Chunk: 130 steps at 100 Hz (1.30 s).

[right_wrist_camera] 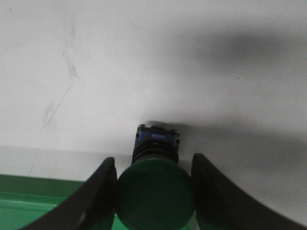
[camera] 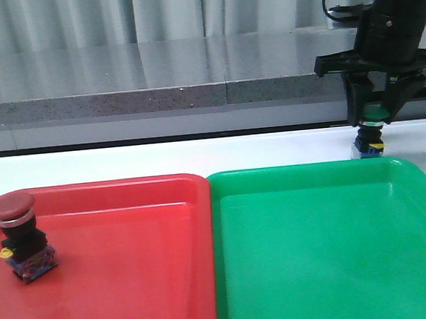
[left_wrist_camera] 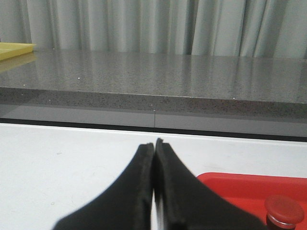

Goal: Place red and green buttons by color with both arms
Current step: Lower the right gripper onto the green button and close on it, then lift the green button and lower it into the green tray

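Two buttons matter here. I see the green button [camera: 370, 129] standing on the white table [camera: 272, 150] just behind the far rim of the green tray [camera: 333, 253], not yet inside it. My right gripper [camera: 374, 115] is over it from above, fingers [right_wrist_camera: 98, 196] pressing against either side of the green cap; I judge that grip suits lifting it upright over the rim. The red button [camera: 19, 234] already sits in the red tray [camera: 133, 271], near its left edge and leaning a little. My left gripper [left_wrist_camera: 154, 191] holds nothing, its fingers pressed together, parked beside the red tray, presumably keeping out of the way.
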Tool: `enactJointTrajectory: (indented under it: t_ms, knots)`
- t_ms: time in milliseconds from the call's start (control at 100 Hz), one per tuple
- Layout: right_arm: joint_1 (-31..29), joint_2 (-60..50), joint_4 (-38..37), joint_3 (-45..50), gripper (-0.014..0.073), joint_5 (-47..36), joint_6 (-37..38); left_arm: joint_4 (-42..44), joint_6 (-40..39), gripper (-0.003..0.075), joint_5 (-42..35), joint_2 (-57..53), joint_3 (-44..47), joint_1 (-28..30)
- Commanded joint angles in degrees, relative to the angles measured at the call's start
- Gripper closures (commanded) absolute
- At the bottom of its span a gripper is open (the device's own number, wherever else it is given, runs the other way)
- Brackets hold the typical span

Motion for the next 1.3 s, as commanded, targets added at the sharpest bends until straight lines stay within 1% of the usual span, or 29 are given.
enactJointTrajectory:
  t_ms: [0, 190, 470, 560, 690, 800, 1030, 1130, 1290]
  knots:
    - [0.0, -3.4, 0.3, -2.0, 0.0352, -1.4, -0.1, -0.2, -0.2, 0.0741, -4.4, -1.8, 0.7, -0.1]
    - [-0.2, -5.4, -0.1, -5.1, 0.0352, 0.2, -0.1, -0.2, -0.2, 0.0741, -4.4, -1.8, 0.7, -0.1]
    - [1.1, -13.2, -1.0, -6.7, 0.0352, 4.1, 0.2, -0.2, -0.2, 0.0741, -4.4, -1.8, 0.7, -0.1]
    - [1.9, -15.7, -2.0, -6.7, 0.0352, 5.3, 2.9, -0.2, -0.2, 0.0741, -4.4, -1.8, 0.7, -0.1]
    - [3.7, -18.6, -5.6, -6.7, 0.0352, 6.9, 9.7, -0.2, -0.2, 0.0741, -4.4, -1.8, 0.7, -0.1]
    - [5.8, -20.4, -7.5, -6.3, 0.0352, 8.2, 11.3, -0.2, -0.2, 0.0741, -4.4, -1.8, 0.7, -0.1]
    - [11.2, -23.5, -7.6, 0.3, 0.0354, 7.9, 13.0, -0.2, -0.2, 0.0741, -4.4, -1.8, 0.7, -0.1]
    - [13.7, -25.2, -7.6, 4.9, 0.0354, 5.8, 15.4, -0.2, -0.2, 0.0741, -4.4, -1.8, 0.7, -0.1]
    - [18.6, -27.2, -8.0, 13.4, 0.0354, 2.0, 17.2, -0.2, -0.2, 0.0741, -4.4, -1.8, 0.7, -0.1]
